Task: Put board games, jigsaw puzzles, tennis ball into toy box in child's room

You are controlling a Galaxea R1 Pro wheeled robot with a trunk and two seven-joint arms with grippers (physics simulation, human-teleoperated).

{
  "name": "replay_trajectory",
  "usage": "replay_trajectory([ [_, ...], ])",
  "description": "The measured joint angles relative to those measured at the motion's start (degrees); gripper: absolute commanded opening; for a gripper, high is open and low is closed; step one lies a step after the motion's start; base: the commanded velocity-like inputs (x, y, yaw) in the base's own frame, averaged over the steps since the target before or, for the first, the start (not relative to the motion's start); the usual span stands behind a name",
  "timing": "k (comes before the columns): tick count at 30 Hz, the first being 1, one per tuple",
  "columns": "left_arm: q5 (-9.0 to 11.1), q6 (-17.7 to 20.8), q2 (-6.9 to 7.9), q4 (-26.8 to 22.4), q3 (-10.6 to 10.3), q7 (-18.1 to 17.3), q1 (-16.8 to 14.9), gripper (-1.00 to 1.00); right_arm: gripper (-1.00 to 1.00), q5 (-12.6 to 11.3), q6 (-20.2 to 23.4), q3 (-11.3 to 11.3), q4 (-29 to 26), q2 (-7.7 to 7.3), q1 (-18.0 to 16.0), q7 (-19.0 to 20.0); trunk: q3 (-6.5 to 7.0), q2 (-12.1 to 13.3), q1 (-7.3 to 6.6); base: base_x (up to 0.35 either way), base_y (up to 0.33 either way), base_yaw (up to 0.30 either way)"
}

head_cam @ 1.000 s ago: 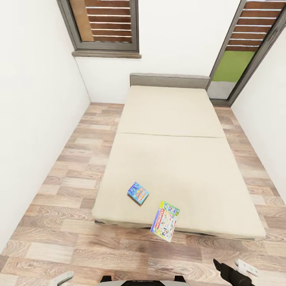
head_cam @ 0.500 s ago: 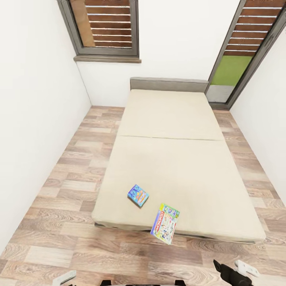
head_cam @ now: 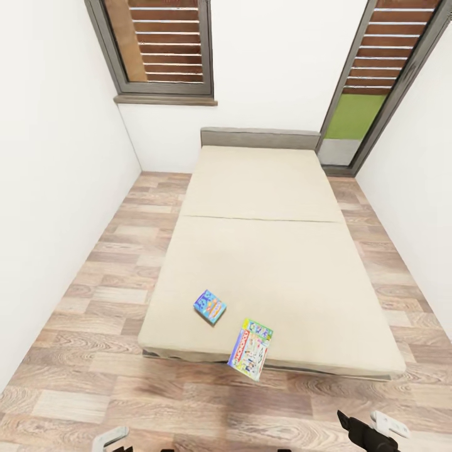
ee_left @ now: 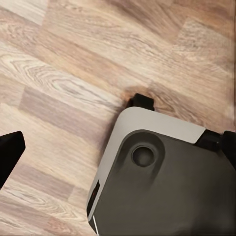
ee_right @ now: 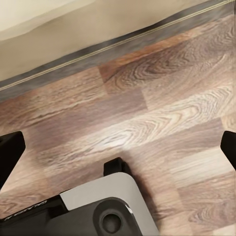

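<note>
Board games (head_cam: 235, 333) on bed (head_cam: 270, 251) (head view).

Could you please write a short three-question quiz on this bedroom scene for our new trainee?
1. True or false: the blue game lies on the floor.
2. Which game overhangs the foot edge of the bed? A) the blue game B) the green-edged game
3. Fill in: the right gripper hangs over the wood ____.

Key: 1 false, it lies on the bed; 2 B; 3 floor.
</note>
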Motion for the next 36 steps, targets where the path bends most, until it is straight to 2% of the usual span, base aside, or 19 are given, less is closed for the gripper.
replay_trajectory([
  [11, -0.1, 0.0, -0.01, 0.0, -0.1, -0.4, 0.0, 1.0, 1.0, 0.0, 0.0, 0.0, 0.0, 0.02, 0.0, 0.0, 1.02, 0.0, 0.0, -0.002, -0.009, -0.101],
  [36, -0.1, 0.0, 0.23, 0.0, -0.1, -0.4, 0.0, 1.0, 1.0, 0.0, 0.0, 0.0, 0.0, 0.04, 0.0, 0.1, 3.25, 0.0, 0.0, 0.0, -0.118, -0.112],
])
